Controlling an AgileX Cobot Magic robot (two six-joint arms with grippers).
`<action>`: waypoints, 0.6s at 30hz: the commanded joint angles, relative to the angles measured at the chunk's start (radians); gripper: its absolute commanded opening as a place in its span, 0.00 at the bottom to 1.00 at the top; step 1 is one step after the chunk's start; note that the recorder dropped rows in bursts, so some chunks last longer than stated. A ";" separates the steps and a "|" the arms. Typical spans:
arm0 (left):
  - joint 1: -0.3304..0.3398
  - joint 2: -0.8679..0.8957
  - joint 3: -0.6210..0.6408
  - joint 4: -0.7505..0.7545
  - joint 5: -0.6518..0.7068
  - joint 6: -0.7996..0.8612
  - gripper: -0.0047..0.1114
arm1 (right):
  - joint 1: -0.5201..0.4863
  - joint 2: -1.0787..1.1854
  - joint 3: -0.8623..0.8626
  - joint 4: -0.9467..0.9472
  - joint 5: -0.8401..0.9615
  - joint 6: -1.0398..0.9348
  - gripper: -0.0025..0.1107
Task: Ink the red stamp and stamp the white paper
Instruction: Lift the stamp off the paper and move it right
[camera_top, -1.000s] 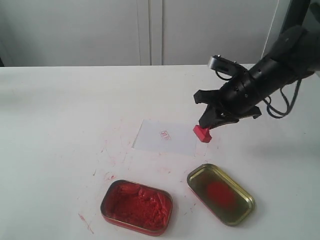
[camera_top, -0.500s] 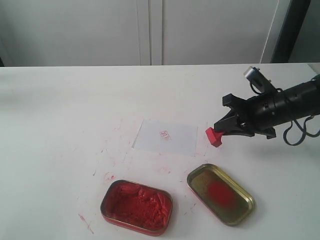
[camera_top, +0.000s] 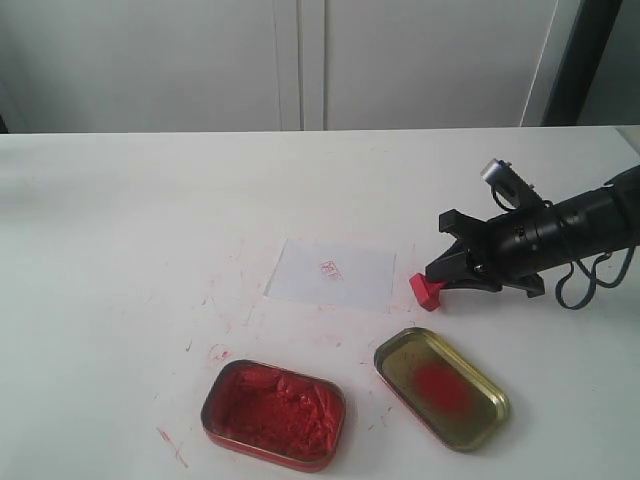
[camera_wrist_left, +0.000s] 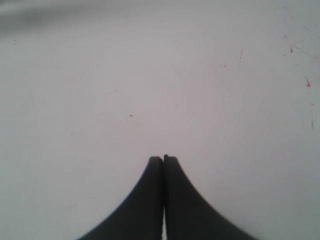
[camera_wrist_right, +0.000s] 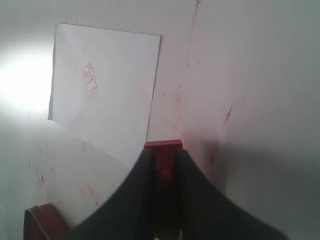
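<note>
The right gripper's (camera_top: 438, 281) jaws are clamped narrow on the small red plastic stamp block (camera_top: 426, 291). It is held low over the white tabletop (camera_top: 120, 220), just beside the thin white paper sheet (camera_top: 350, 285). That sheet already carries a faint red print (camera_top: 331, 268), so I'd say stamping is done. Next comes parting the jaws to leave the stamp. The left gripper (camera_wrist_left: 163, 160) is closed on nothing.

A faint red imprint (camera_top: 331, 269) is sitting mid-sheet on the white paper (camera_top: 365, 285), its characters blurring beyond reading.
</note>
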 joint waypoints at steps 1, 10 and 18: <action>0.002 -0.004 0.007 -0.006 0.008 0.000 0.04 | -0.012 -0.002 0.003 -0.002 -0.003 -0.013 0.02; 0.002 -0.004 0.007 -0.006 0.008 0.000 0.04 | -0.012 -0.002 0.014 -0.023 -0.020 -0.008 0.02; 0.002 -0.004 0.007 -0.006 0.008 0.000 0.04 | -0.012 -0.002 0.018 -0.023 -0.031 -0.008 0.17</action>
